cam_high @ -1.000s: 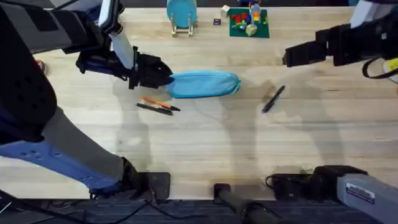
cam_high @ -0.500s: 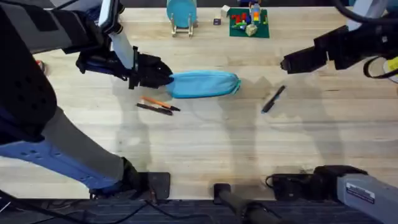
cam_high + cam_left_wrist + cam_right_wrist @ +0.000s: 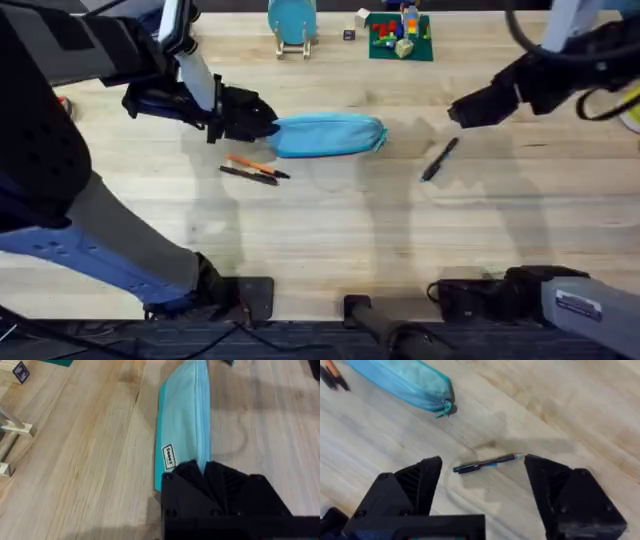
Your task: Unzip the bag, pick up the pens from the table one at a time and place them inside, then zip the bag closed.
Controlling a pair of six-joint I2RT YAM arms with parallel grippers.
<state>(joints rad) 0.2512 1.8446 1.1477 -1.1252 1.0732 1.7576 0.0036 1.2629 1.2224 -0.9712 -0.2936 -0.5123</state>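
Observation:
The light blue bag (image 3: 330, 135) lies zipped in the middle of the table (image 3: 330, 230). My left gripper (image 3: 252, 118) is shut on its left end; in the left wrist view the black fingers (image 3: 205, 477) close over the end of the bag (image 3: 182, 420). An orange pen (image 3: 256, 166) and a dark pen (image 3: 248, 175) lie side by side just in front of that end. A black pen (image 3: 438, 160) lies alone to the right. My right gripper (image 3: 462, 110) hovers open behind it, and the pen (image 3: 487, 463) shows between its spread fingers (image 3: 415, 485).
A teal round stand (image 3: 292, 20) and a green plate of toy bricks (image 3: 400, 38) sit along the far edge. Bare wood stretches across the front half of the table. The bag's zipper pull (image 3: 445, 409) hangs at its right end.
My right gripper has turned but hardly shifted. The left gripper, the bag and the pens have stayed put.

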